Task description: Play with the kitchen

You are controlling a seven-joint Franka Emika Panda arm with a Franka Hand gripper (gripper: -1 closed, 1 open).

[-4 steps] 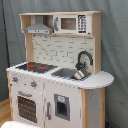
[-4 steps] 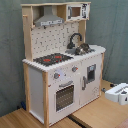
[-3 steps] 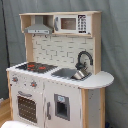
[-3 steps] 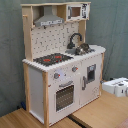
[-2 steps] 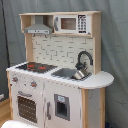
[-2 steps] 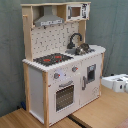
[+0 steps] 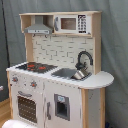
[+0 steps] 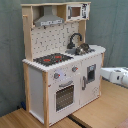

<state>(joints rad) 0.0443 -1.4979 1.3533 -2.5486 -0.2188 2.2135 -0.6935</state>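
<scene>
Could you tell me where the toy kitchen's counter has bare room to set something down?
The rounded counter end beyond the sink is bare. The hob is flat and unoccupied. Around the black faucet is crowded.

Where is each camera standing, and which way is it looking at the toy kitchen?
First exterior view: in front of the kitchen, toward its sink end, looking across at the counter; the hob lies at the first exterior view's left. No part of the robot shows.
Second exterior view: off the kitchen's hob corner, a little higher, looking down at the oven door; a white part of the arm pokes in at the second exterior view's right.
Both exterior views share the kitchen, with its hood, faucet and microwave.
</scene>
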